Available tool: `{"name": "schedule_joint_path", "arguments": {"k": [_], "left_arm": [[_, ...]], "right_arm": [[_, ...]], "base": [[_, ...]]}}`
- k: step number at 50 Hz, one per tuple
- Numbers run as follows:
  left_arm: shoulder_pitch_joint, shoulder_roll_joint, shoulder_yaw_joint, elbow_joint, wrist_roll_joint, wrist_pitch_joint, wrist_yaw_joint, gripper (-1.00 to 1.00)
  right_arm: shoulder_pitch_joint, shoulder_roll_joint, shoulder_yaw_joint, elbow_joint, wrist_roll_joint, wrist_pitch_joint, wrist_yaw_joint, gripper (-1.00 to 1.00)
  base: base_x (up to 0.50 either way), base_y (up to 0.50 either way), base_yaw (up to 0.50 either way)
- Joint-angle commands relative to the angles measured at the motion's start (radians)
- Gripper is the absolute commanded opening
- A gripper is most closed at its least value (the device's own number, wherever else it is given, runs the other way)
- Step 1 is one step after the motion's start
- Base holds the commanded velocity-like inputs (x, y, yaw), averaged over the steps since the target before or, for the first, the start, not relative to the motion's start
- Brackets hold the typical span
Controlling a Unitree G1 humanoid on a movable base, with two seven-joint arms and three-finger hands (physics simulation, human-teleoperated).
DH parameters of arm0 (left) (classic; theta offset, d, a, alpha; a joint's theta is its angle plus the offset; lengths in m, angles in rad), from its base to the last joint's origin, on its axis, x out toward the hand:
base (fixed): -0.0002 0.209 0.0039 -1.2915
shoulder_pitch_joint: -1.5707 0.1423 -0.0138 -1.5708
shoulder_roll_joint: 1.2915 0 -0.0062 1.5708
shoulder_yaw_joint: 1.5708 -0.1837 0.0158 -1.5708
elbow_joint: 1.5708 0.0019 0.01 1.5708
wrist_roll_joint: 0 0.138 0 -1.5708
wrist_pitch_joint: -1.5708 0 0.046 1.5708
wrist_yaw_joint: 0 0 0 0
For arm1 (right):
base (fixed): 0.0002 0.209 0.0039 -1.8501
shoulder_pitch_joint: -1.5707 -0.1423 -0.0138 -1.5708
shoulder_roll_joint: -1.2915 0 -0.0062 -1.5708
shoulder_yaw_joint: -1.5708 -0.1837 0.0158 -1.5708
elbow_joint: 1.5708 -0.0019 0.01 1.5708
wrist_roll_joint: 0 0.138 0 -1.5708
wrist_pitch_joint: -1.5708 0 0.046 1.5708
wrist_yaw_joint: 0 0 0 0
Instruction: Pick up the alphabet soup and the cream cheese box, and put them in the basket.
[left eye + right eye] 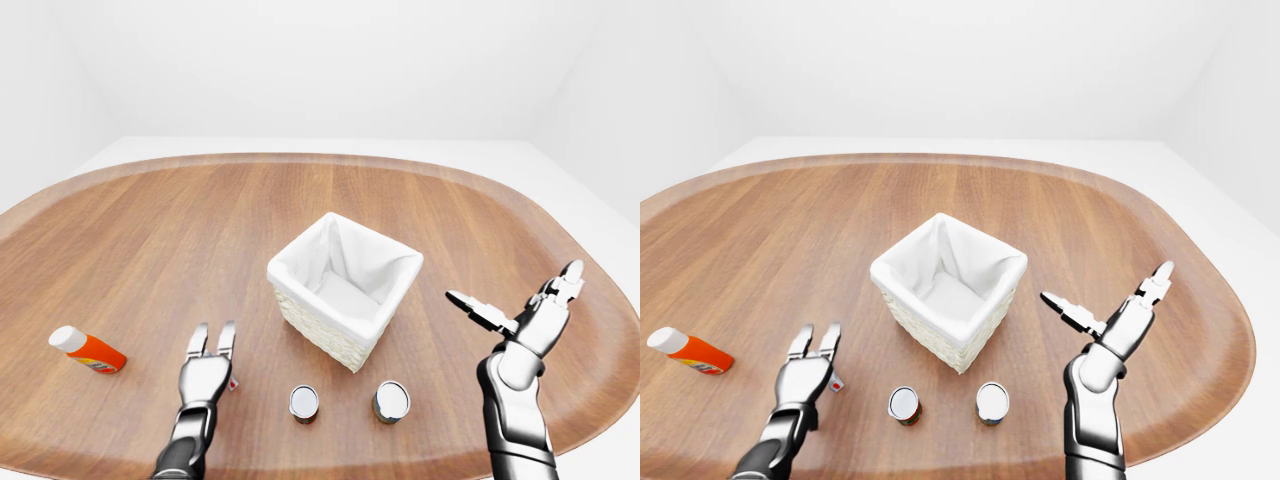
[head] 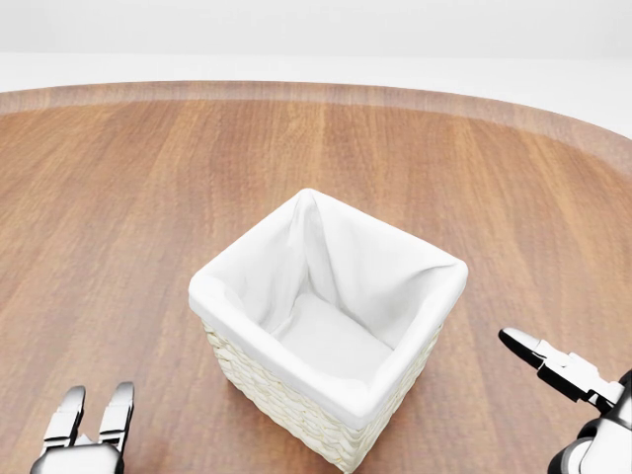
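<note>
Fingers (image 1: 212,340) of both hands spread, gripping nothing; white-lined basket (image 2: 415,351) bare inside, two cans (image 1: 304,403) below.

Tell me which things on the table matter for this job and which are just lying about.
Part of the job:
- basket, white-lined, nothing inside
- two upright cans; one may be the alphabet soup, labels unreadable
- small red-and-white item under the left hand, identity unclear

Just lying about:
- orange bottle with white cap, standing upright

Right hand is open, holding nothing.
</note>
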Motion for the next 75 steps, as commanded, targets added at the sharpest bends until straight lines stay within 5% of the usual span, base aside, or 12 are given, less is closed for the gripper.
{"name": "schedule_joint_path", "arguments": {"k": [1,24,65,69,71,72,73,75], "left_arm": [[-0.083,0.01,-0.029,0.176,-0.046,0.001,0.032,1.0],[-0.243,-0.003,-0.089,0.495,-0.108,-0.037,0.032,1.0],[-0.248,-0.015,-0.085,0.571,-0.108,-0.034,0.032,1.0],[-0.246,-0.013,-0.083,0.573,-0.107,-0.034,0.032,0.28],[-0.246,-0.012,-0.082,0.574,-0.107,-0.033,0.032,0.17],[-0.246,-0.012,-0.082,0.573,-0.107,-0.035,0.032,-0.04],[-0.245,-0.011,-0.08,0.572,-0.109,-0.041,0.032,-0.44],[-0.242,-0.011,-0.082,0.573,-0.108,-0.037,0.032,-0.55]], "right_arm": [[0.003,0.002,0.002,-0.013,-0.003,0.004,0.0,1.0],[-0.001,0.0,0.001,-0.001,-0.003,0.0,0.0,1.0],[-0.001,0.001,0.0,-0.005,-0.004,0.0,0.0,1.0],[0.0,0.001,0.002,-0.008,-0.005,0.002,0.0,1.0],[-0.001,0.001,0.001,-0.005,-0.005,0.0,0.0,1.0],[-0.001,0.001,0.001,-0.005,-0.005,0.0,0.0,1.0],[-0.001,0.001,0.001,-0.004,-0.006,0.0,0.0,1.0],[0.002,0.002,0.002,-0.015,-0.006,0.007,0.0,1.0]], "base": [[0.0,0.0,0.0],[0.0,0.0,0.0],[0.0,0.0,0.0],[0.0,0.0,0.0],[0.0,0.0,0.0],[0.0,0.0,0.0],[0.0,0.0,0.0],[0.0,0.0,0.0]]}}
